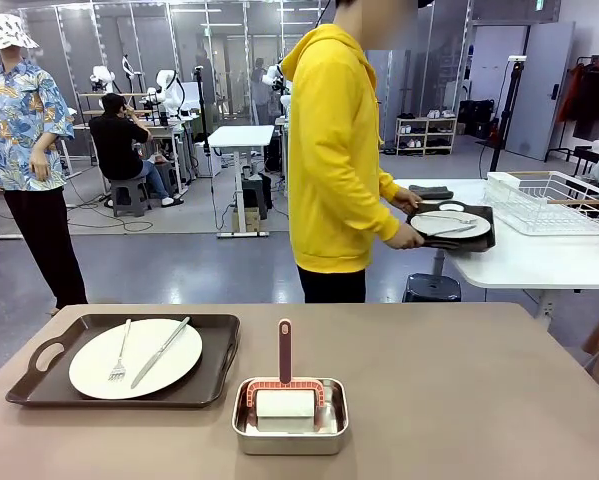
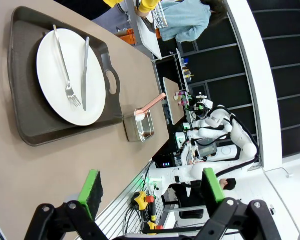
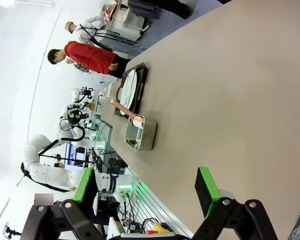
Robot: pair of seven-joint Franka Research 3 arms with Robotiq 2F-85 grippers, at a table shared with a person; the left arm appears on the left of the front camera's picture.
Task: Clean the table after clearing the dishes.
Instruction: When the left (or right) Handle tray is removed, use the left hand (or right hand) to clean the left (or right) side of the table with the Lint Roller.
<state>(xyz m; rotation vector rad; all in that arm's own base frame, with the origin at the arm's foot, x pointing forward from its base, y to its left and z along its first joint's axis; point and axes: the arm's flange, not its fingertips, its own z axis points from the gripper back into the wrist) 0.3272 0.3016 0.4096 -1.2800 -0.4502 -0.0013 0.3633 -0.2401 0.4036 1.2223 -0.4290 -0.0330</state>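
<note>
One tray [image 1: 217, 355] with a plate [image 1: 89, 370], fork [image 1: 123, 350] and knife [image 1: 161, 352] lies on the left part of the bench [image 1: 459, 380], near a steel pan [image 1: 290, 415]. A person [image 1: 334, 150] holds the second tray [image 1: 484, 240] with its plate [image 1: 479, 225] at a white bench [image 1: 539, 265] behind. Both the left gripper [image 2: 151, 186] and the right gripper [image 3: 145, 185] have fingers apart and hold nothing.

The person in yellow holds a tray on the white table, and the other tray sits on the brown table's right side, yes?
No: the other tray sits on the brown table's left side, as the front view shows. The person does hold a tray on the white table.
</note>
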